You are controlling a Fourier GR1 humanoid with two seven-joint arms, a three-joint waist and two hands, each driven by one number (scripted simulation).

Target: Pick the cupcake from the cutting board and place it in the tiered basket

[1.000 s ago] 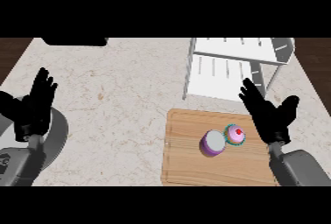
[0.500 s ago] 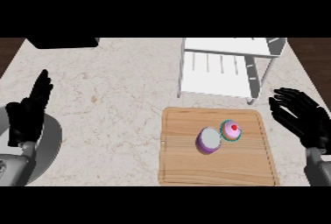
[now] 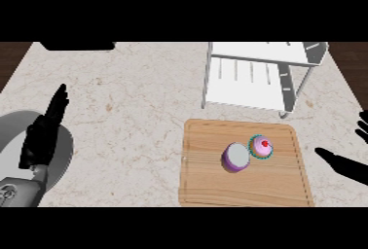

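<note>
A cupcake [image 3: 262,147] with pink frosting, a red cherry and a teal wrapper stands on the wooden cutting board [image 3: 244,185] at lower right. Touching its left side lies a purple and white rounded object [image 3: 236,157]. The white tiered basket [image 3: 255,75] stands behind the board at the upper right. My right hand [image 3: 348,165] shows at the right edge, open, fingers spread, to the right of the board and apart from the cupcake. At the left my left hand [image 3: 45,131] rests open with fingers up.
A grey round plate [image 3: 61,151] lies at the left edge, partly under my left hand. A dark object [image 3: 78,45] sits at the counter's far left back. Beige marbled counter [image 3: 137,107] spreads between the plate and the board.
My right hand has drifted right and down, off past the board's right side. The view has shifted, so the board and basket sit slightly further right. The cupcake has not moved on the board.
</note>
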